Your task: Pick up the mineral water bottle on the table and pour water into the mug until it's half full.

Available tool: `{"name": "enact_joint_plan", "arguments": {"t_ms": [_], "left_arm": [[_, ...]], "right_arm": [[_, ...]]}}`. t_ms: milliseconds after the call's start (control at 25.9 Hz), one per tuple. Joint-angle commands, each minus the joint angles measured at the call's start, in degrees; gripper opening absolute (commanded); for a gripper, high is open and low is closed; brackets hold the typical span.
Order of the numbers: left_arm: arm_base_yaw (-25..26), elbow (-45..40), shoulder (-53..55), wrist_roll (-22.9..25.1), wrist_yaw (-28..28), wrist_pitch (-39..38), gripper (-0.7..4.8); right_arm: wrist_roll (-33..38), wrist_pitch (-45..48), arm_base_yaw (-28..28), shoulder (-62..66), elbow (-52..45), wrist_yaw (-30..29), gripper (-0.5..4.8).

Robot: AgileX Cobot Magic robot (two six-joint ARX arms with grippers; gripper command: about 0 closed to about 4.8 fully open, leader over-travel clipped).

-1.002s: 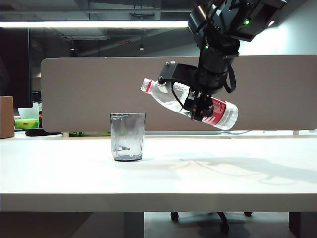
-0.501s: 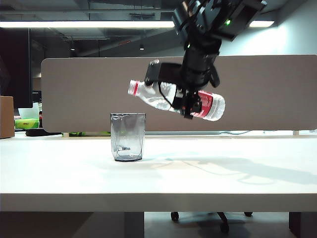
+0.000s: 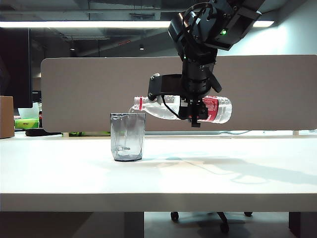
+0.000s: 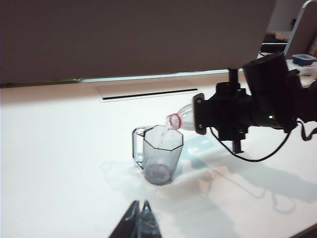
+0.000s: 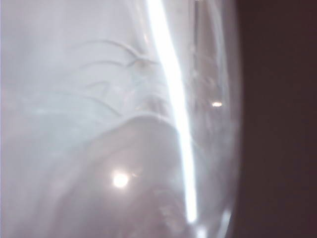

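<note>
Exterior view gives me the clearest read: my right gripper [image 3: 194, 111] is clamped across the middle of the mineral water bottle [image 3: 168, 110], its fingers closed on the clear body just beside the red-and-white label. I have the bottle lying almost level in the air, up and to the right of the mug [image 3: 128, 136], with its red neck ring and mouth directly over the mug's right rim — a thin stream of water [image 3: 132, 124] falls from the mouth into the mug. The mug stands upright on the white worktop [image 3: 223, 173], and only a shallow pool shows at its base. From the left wrist view I see the same thing from the other side: the bottle's mouth [image 4: 174, 120] sits over the rim of the mug [image 4: 159, 154], which here shows a handle on the side away from the bottle. My left gripper [image 4: 139, 224] appears only as dark fingertips at the edge of that picture, near the mug but well short of it, holding nothing; I cannot tell how wide it stands. Right wrist view is filled by the bottle's [image 5: 124, 124] clear, glare-streaked wall.
</note>
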Motion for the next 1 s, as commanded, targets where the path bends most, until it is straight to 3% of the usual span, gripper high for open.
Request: {"name": "enact_joint_plan", "arguments": {"t_ms": [39, 1002], "left_arm": [[0.0, 0.2, 0.0, 0.2, -0.7, 0.1, -0.05], [0.0, 0.2, 0.0, 0.2, -0.6, 0.2, -0.05]], "right_arm": [[-1.2, 2.2, 0.1, -0.8, 0.7, 2.1, 2.73], [-6.0, 4.2, 0.3, -0.8, 0.7, 8.3, 2.74]]}}
